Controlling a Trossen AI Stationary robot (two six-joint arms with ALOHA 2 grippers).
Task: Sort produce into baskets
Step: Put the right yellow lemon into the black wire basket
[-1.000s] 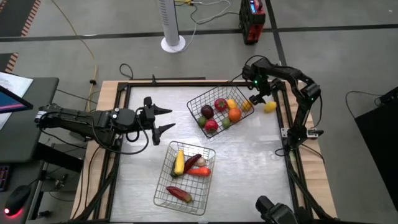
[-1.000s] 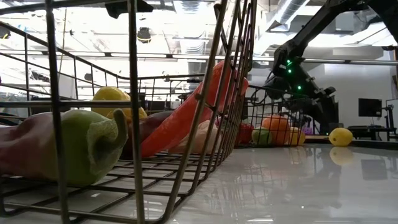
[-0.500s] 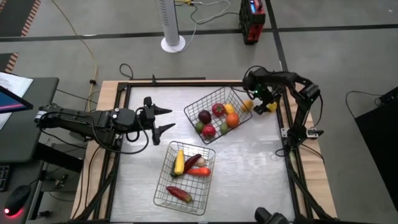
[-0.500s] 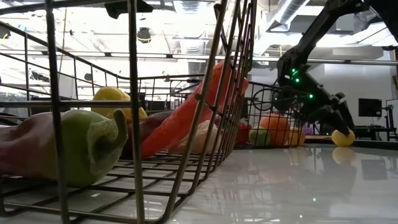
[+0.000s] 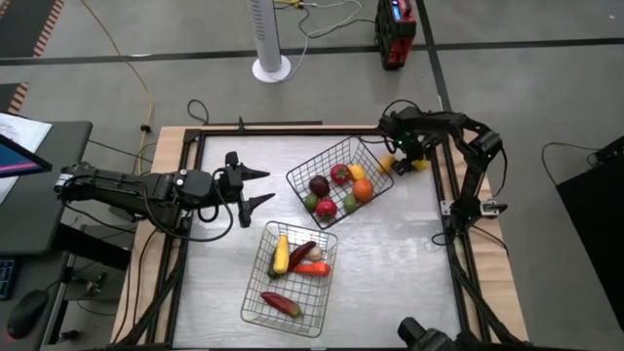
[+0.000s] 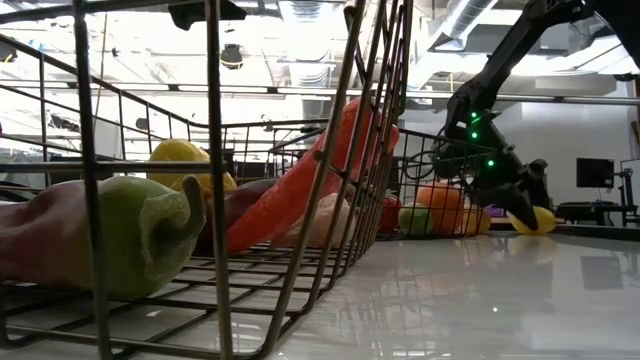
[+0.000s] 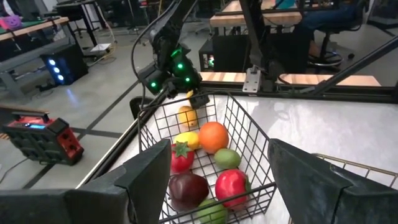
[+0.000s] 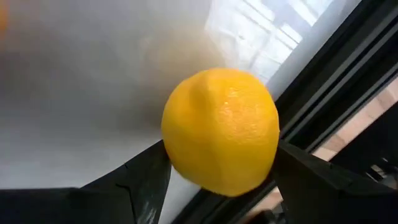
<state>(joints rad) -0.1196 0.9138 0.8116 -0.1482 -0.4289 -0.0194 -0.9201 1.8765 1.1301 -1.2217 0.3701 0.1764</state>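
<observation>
A: Right hand [image 5: 408,163] status?
B: Open around a yellow lemon [image 8: 221,130], low at the far right edge of the worktop [image 5: 390,253], just beside the upper basket [image 5: 338,177].
A: Left hand [image 5: 255,186]?
B: Fingers spread wide, nothing held, parked over the worktop's left side.
A: Produce?
B: Round pieces are seen in the upper basket, long ones in the lower basket [image 5: 290,278].

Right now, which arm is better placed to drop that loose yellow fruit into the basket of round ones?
The right arm. Its open hand is already around the yellow fruit beside the basket of round produce; the left hand waits open, farther off.
</observation>
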